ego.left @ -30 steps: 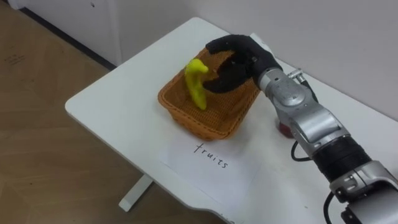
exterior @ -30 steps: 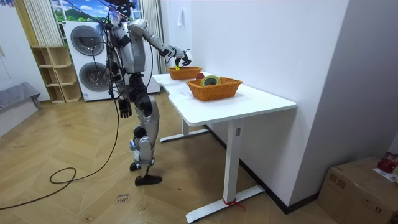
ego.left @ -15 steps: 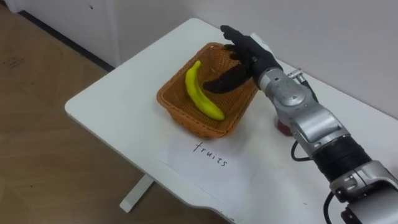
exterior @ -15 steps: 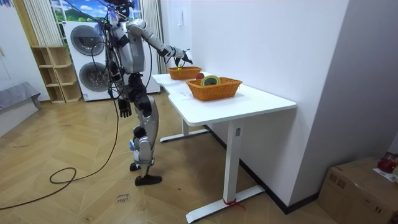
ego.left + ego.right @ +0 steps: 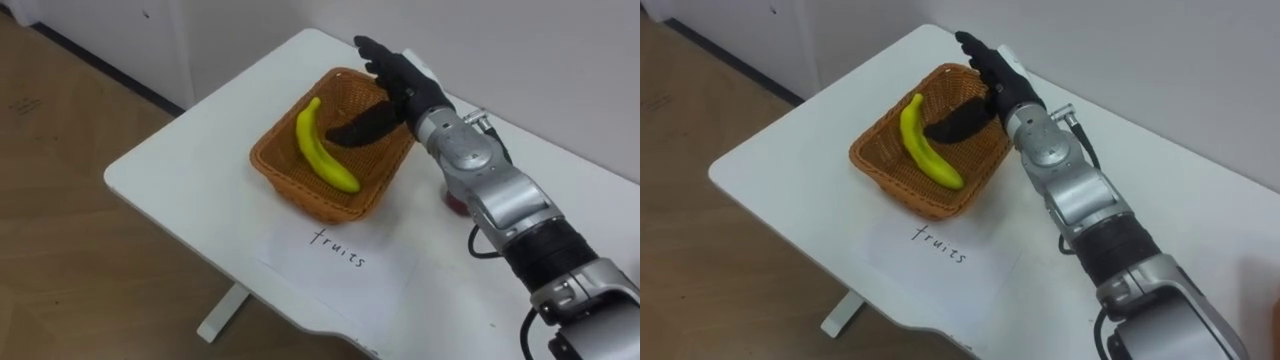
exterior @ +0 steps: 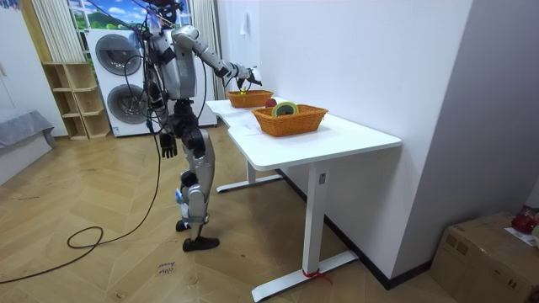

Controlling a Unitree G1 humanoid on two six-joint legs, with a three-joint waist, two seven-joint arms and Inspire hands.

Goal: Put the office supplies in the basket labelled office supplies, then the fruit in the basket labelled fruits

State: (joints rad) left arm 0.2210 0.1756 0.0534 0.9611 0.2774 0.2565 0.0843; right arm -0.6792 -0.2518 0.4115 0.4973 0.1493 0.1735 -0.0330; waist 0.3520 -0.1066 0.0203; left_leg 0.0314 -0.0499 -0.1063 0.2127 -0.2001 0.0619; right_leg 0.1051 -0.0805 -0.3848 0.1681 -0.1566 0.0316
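A yellow banana (image 5: 325,150) lies loose in the brown wicker basket (image 5: 285,185) on the white table (image 5: 190,165). My right hand (image 5: 398,88) hovers open over the basket's far right corner, fingers straight and thumb stretched above the weave, clear of the banana. A red fruit (image 5: 453,205), half hidden by my right forearm, rests on the table beside the basket. In the room view I stand at the table's far end with the right arm reaching over that basket (image 6: 250,98), and my left hand (image 6: 169,148) hangs at my side.
A paper sheet (image 5: 340,255) with handwriting lies in front of the basket. A second wicker basket (image 6: 290,120) holding a tape roll (image 6: 285,108) stands further along the table, the red fruit (image 6: 270,103) between the two. Wall behind; table edges close on the left and front.
A second ago my right hand held the banana upright over the basket. It has let go; the banana now lies flat inside and the hand has opened and drawn back slightly.
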